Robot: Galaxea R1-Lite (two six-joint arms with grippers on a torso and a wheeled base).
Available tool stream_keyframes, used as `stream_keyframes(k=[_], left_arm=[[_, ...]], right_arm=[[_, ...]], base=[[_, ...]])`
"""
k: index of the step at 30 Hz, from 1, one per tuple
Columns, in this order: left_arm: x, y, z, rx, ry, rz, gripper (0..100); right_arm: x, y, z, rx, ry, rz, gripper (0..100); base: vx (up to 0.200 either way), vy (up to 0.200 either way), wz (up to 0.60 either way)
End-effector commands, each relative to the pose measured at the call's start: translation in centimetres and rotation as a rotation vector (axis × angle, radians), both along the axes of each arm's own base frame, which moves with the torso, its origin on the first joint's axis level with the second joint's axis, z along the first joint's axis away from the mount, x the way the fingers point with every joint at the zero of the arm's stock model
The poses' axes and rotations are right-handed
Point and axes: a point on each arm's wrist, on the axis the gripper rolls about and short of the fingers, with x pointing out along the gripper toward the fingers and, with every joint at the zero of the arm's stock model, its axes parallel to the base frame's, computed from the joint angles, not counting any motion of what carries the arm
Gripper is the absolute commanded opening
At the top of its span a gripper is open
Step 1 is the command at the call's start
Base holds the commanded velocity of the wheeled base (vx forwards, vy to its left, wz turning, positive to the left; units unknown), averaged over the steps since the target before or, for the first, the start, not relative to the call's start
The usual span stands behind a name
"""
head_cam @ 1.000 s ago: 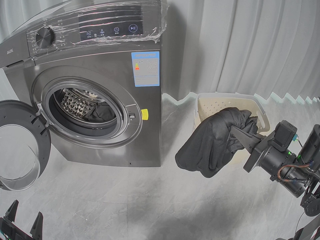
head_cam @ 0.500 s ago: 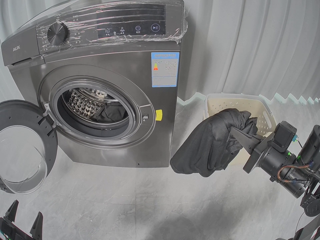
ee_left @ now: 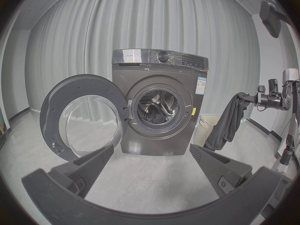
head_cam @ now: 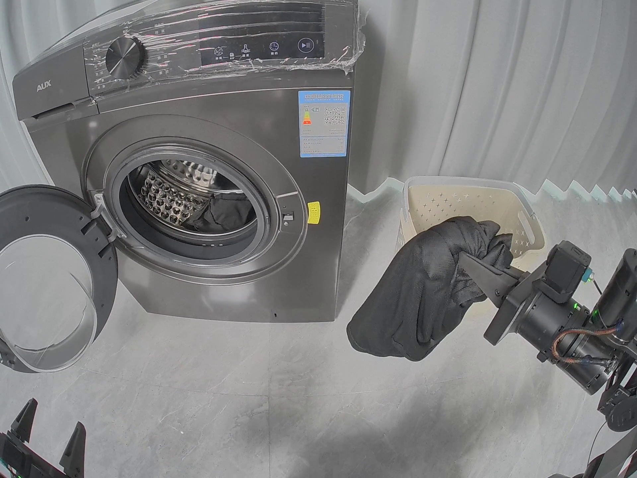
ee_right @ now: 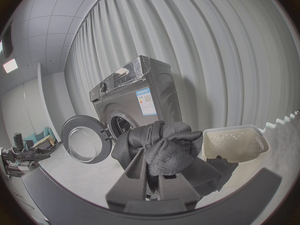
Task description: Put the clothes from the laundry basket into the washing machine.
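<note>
The right hand (head_cam: pixel 472 264) is pinching a black crumpled fabric garment (head_cam: pixel 424 287). Its two fingers are pressing together on a bunched fold near the top, and it is holding the cloth up in the air. The cloth is hanging in a long drape in front of the cream perforated plastic laundry basket (head_cam: pixel 464 195); whether its lower end is touching the basket I cannot tell. The garment is hanging to the right of the grey metal front-loading washing machine (head_cam: pixel 219 111), well apart from its opening. The machine's round grey door with a glass window (head_cam: pixel 40 215) is standing wide open to the left. A second dark piece of clothing (head_cam: pixel 225 212) is already lying inside the perforated steel drum (head_cam: pixel 162 197). The left hand (head_cam: pixel 53 418) is hovering well above the pale grey tiled floor (head_cam: pixel 265 380), fingers spread and holding nothing.

By my reading, the task is partly done: one item is sitting in the drum, and another is out of the basket but not yet in the machine. Carrying it across to the opening, pushing it in and letting go are what is left for this piece. No more clothes are showing in the basket, from what can be seen of its inside past the hanging garment.
</note>
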Motion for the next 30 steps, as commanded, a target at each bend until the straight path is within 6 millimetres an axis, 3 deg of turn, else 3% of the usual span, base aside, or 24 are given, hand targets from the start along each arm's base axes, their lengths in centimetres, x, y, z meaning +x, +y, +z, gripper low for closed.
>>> stream_keyframes(k=[1,22,30], left_arm=[[-0.01,0.0,-0.44,0.0,0.0,0.001,100],[-0.01,0.0,-0.44,0.0,0.0,0.001,100],[-0.01,0.0,-0.44,0.0,0.0,0.001,100]], right_arm=[[-0.02,0.0,0.02,0.001,-0.001,0.0,0],[-0.02,0.0,0.27,0.008,-0.009,0.0,0],[-0.04,-0.02,0.13,0.004,-0.005,0.0,0]], base=[[0.0,0.2,0.0],[0.0,0.2,0.0],[0.0,0.0,0.0]])
